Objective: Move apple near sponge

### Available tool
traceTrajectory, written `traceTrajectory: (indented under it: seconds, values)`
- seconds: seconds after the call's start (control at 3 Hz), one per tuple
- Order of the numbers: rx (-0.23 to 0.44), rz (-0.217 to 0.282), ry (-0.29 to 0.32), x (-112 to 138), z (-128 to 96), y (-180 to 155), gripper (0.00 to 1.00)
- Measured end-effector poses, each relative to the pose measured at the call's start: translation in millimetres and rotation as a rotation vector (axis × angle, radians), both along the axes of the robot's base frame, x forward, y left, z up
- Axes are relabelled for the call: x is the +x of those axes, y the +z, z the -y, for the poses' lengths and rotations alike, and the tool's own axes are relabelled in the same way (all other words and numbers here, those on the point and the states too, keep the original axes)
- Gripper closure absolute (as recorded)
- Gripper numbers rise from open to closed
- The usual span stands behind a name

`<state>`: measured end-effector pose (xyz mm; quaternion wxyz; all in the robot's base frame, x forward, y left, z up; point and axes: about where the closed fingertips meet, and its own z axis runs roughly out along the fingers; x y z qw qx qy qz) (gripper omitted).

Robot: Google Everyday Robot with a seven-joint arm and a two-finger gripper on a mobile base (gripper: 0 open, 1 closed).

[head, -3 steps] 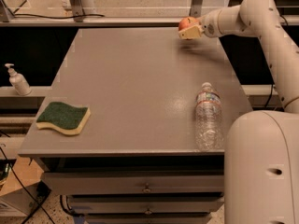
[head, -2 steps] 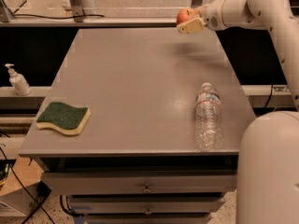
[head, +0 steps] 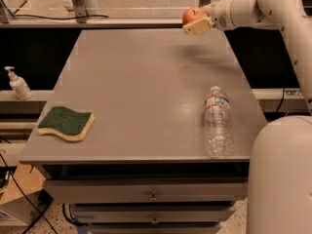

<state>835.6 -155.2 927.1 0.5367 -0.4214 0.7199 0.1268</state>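
Observation:
The red-orange apple [head: 192, 14] is held in my gripper [head: 196, 21], raised above the far right part of the grey table [head: 146, 87]. The gripper's pale fingers [head: 197, 27] are shut around the apple and hide its lower side. The sponge [head: 66, 123], dark green on top with a pale yellow base, lies flat near the table's front left corner, far from the apple and gripper.
A clear plastic water bottle [head: 217, 123] lies on its side near the table's front right edge. A soap dispenser [head: 18, 84] stands on a ledge left of the table. My white arm [head: 273, 9] reaches in from the right. Drawers sit below the tabletop.
The gripper has lifted the apple higher above the far right of the table and carried it slightly left. The sponge and bottle have not moved.

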Motion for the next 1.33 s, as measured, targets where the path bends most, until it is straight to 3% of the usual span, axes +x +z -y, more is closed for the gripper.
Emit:
traceTrajectory:
  seconds: [0.33, 0.67, 1.0, 1.33]
  values:
    - [-0.045, 0.012, 0.078, -14, -20, -1, 1.00]
    - [-0.144, 0.040, 0.200, -45, -53, -2, 1.00]
    - [-0.212, 0.038, 0.311, -85, -87, -18, 1.00]
    - [-0.231, 0.031, 0.395, -124, -119, -33, 1.00]
